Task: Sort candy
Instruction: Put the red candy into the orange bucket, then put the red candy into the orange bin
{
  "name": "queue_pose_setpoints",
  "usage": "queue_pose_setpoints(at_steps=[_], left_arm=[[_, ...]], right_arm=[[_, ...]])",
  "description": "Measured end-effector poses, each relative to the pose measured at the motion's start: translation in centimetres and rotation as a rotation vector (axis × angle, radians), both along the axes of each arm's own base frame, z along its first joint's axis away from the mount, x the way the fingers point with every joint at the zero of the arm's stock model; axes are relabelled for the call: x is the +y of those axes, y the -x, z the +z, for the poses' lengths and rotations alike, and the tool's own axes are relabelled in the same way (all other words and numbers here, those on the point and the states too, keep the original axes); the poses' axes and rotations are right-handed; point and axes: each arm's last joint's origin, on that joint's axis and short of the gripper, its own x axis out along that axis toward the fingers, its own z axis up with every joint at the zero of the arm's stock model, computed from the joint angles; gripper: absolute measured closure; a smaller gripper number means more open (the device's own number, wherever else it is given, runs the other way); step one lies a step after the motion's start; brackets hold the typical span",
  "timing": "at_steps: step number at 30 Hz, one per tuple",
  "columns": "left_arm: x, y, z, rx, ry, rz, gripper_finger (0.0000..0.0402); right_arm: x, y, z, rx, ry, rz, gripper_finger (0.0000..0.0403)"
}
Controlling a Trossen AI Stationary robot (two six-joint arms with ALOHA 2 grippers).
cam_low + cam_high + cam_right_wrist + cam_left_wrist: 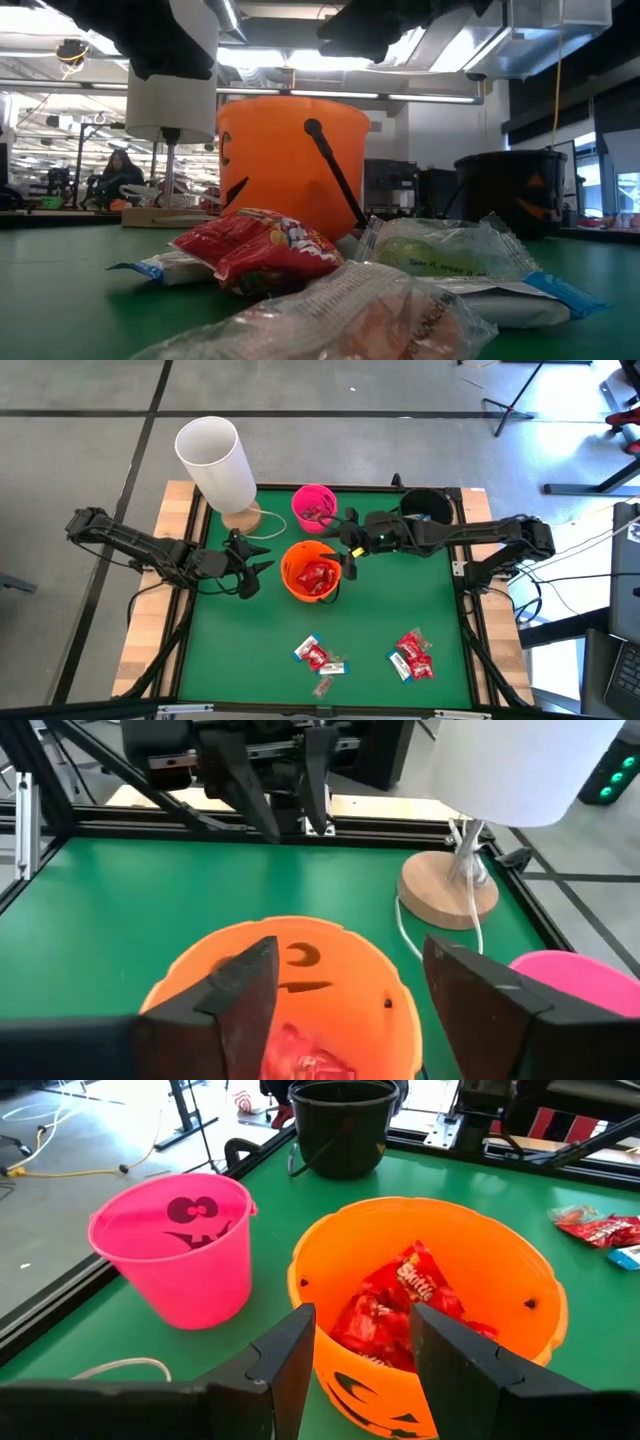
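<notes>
Candy in shiny red wrappers (316, 574) lies inside the round orange plastic bucket with a pumpkin face (310, 570), which stands near the middle of the green table mat (400, 600) and serves here as the landmark. To the left of this bucket waits the left gripper (252, 567), just beside the bucket wall and apart from it; its two dark fingers (290, 1355) stand parted with nothing between them, and they point toward the red packets in the bucket. Behind the orange bucket, on the far left side, a white cylinder lamp shade on a round wooden base (218, 460) stands at the mat's corner. Directly behind the orange bucket is the pink plastic bucket with a printed face (314, 507), and some red candy shows in it too. Over the right rim of the orange bucket hangs the right gripper (352, 560), with its fingers (245, 985) spread wide and empty above the red candy. Behind and to the right of the orange bucket stands the black plastic bucket (425, 506). In front of the orange bucket, near the front edge of the mat, more wrapped candy lies in two loose groups: one small group with red and pale wrappers (318, 658) straight in front, and another group of red packets (412, 654) farther to the right.
</notes>
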Motion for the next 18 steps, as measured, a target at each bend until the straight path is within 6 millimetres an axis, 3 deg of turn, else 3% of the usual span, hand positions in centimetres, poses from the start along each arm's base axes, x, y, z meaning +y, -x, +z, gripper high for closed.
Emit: queue_pose_setpoints(at_steps=[8, 14, 18], left_arm=[[0.0, 0.0, 0.1, -0.012, 0.001, 0.000, 0.0242], [0.0, -0.1, 0.2, -0.017, -0.009, -0.004, 0.0242], [-0.1, -0.2, 0.5, -0.038, -0.031, -0.026, 0.0242]], right_arm=[[0.1, 1.3, 0.8, 0.033, 0.048, 0.023, 0.0157], [0.2, 3.1, 3.2, -0.045, 0.082, 0.029, 0.0174], [0.2, 4.3, 3.6, -0.012, 0.071, 0.032, 0.0179]])
